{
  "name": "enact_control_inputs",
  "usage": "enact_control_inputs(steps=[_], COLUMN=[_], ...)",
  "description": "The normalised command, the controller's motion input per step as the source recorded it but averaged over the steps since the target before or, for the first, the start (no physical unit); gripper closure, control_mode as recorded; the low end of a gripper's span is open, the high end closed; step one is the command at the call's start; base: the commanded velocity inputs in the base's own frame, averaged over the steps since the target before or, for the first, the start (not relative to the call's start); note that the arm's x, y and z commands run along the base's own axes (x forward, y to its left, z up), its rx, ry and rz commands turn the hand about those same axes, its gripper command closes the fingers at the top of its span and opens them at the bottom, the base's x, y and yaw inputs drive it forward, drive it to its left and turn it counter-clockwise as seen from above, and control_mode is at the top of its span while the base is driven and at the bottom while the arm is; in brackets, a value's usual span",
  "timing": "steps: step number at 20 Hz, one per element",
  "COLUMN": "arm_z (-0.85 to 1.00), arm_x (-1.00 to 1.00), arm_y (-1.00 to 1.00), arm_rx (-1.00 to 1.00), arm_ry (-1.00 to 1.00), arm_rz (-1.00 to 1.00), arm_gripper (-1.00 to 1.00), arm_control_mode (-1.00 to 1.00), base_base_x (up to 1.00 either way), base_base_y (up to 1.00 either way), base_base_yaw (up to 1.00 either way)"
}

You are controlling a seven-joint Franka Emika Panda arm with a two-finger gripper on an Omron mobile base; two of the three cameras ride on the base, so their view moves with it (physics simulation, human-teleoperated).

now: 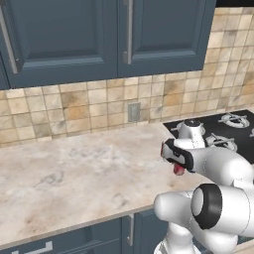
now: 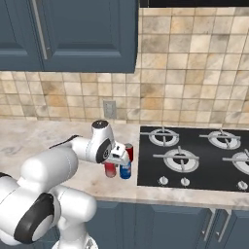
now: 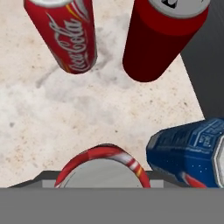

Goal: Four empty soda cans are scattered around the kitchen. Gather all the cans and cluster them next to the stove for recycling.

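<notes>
Last red can (image 3: 103,168) sits right under the gripper (image 2: 118,154), whether it's clamped I can't tell. Set it down gently just left of the stove (image 2: 194,155), without bumping the blue can (image 3: 192,153).

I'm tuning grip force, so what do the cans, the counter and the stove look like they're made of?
The cans look like thin painted metal: glossy printed sides and bare silvery tops, as on the blue can. The counter looks like polished beige stone, mottled and veined. The stove looks like smooth black glass, with grey metal burners.

Cans (image 2: 125,168) on counter (image 1: 74,173) beside stove (image 2: 204,155)
</notes>
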Motion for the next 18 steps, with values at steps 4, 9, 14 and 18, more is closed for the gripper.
enact_control_inputs(steps=[4, 9, 14, 18], arm_z=[0.0, 0.07, 0.29, 0.46], arm_x=[-0.01, -0.05, -0.01, -0.03], arm_y=[0.0, 0.0, 0.11, 0.15], arm_rx=[0.0, 0.0, 0.0, 0.0], arm_ry=[0.0, -0.04, -0.05, -0.07], arm_rz=[0.0, 0.0, 0.0, 0.0], arm_gripper=[-1.0, -1.0, -1.0, -1.0], arm_control_mode=[-1.0, -1.0, -1.0, -1.0], base_base_x=[0.0, 0.0, 0.0, 0.0], base_base_y=[0.0, 0.0, 0.0, 0.0], base_base_yaw=[0.0, 0.0, 0.0, 0.0])
